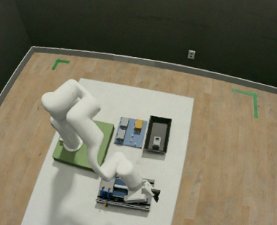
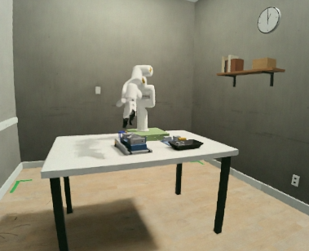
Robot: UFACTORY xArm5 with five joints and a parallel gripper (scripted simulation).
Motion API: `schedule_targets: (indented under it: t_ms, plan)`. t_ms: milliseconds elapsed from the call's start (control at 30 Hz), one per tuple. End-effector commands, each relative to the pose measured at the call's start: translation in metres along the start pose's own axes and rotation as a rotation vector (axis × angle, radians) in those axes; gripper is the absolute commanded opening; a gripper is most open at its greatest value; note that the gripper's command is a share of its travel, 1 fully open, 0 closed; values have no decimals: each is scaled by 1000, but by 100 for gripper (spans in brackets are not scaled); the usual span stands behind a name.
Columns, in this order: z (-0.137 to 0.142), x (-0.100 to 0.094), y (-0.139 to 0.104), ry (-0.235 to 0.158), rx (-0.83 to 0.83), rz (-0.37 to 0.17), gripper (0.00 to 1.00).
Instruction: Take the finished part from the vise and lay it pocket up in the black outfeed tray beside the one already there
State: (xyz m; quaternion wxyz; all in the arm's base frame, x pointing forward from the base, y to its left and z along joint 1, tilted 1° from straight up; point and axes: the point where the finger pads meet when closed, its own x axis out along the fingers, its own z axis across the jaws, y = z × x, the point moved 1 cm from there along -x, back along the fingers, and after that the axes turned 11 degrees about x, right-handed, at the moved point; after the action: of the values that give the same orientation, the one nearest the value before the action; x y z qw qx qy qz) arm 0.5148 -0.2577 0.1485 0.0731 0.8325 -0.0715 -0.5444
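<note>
So the white arm [image 1: 84, 124] is bent over from its green base plate [image 1: 104, 132], and the gripper [image 1: 154, 193] is hanging above the vise [image 1: 112, 199] with its fingers spread wide and nothing in them. Standing by the table [image 2: 89, 156], I see the gripper [image 2: 128, 121] well above the vise [image 2: 133, 144], not touching it.

From overhead, with the arm's base as the clock centre, the vise sits around 5 o'clock near the table edge. The arm covers part of it, so I honestly can't make out the finished part in there. The black outfeed tray [image 1: 149, 133] is out around 3 o'clock with one pocketed block [image 1: 156, 142] lying flat in its near end. Between the base and tray there's a blue pad [image 1: 142, 140] holding grey plain blocks [image 1: 123, 123] and an orange one [image 1: 138, 124], all upright.
</note>
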Motion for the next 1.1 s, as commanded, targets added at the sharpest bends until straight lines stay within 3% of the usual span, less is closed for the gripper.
schedule_targets:
  t_ms: [0,33,67,100,133,167,200,300,433,533,633,867,900,1067]
  plan:
    - [12,-7,-18,-119,35,-64,100]
    - [12,-7,-18,-119,35,-64,100]
    - [17,-10,-24,-161,46,-84,100]
    - [17,-10,-24,-161,46,-84,100]
    - [23,-14,-31,-200,57,-102,100]
    - [23,-14,-31,-200,57,-102,100]
    - [28,-18,-36,-237,67,-118,100]
    - [28,-18,-36,-237,67,-118,100]
    - [44,-33,-53,-351,95,-161,100]
    - [51,-41,-60,-400,107,-176,100]
    - [54,-44,-63,-420,112,-183,100]
    - [55,-45,-64,-424,112,-184,100]
    - [55,-45,-64,-424,112,-184,0]
    - [55,-45,-64,-424,112,-184,0]
